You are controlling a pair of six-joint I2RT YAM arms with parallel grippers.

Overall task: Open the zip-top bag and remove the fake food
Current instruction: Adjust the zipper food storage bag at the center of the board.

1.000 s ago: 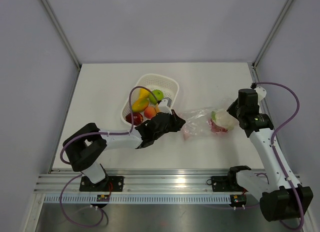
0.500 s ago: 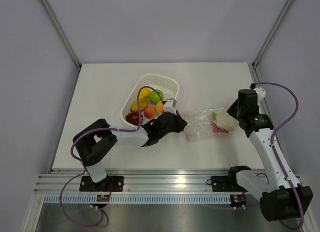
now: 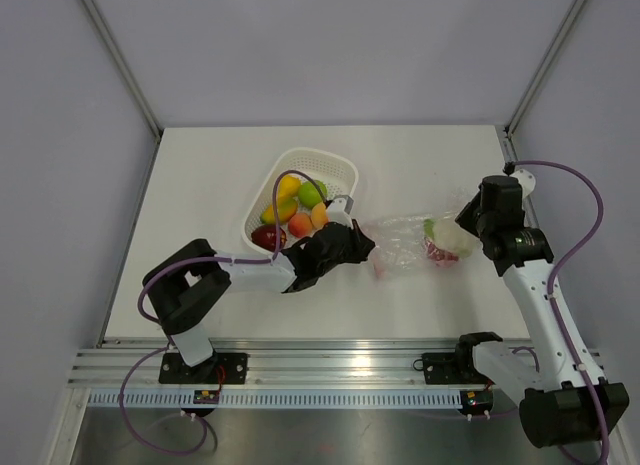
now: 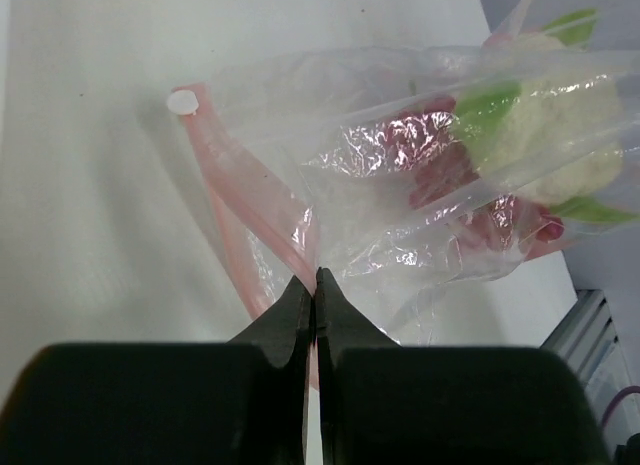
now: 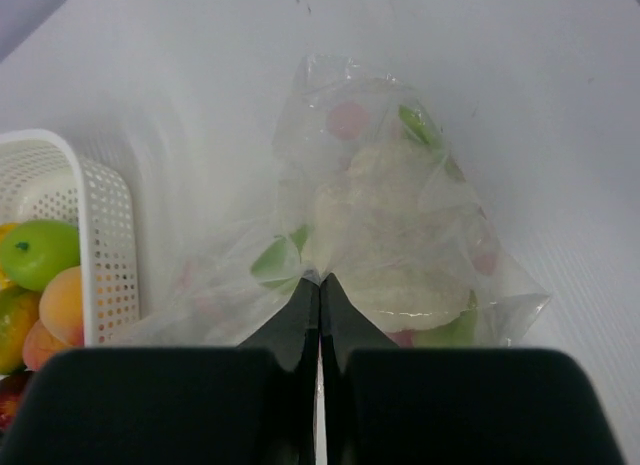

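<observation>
Zip-top bag [image 3: 405, 247] held above desk [image 3: 200, 185], just right of white basket [image 3: 335, 170]. Left gripper [image 4: 314, 285] pinches film by pink zip strip [image 4: 225, 195]. Right gripper [image 5: 320, 285] pinches the end away from basket.

Over the last second the right arm drew slightly off. Mouth possibly parted. Fake food [image 4: 545, 135] inside. Grey walls [image 3: 350, 45] around.
</observation>
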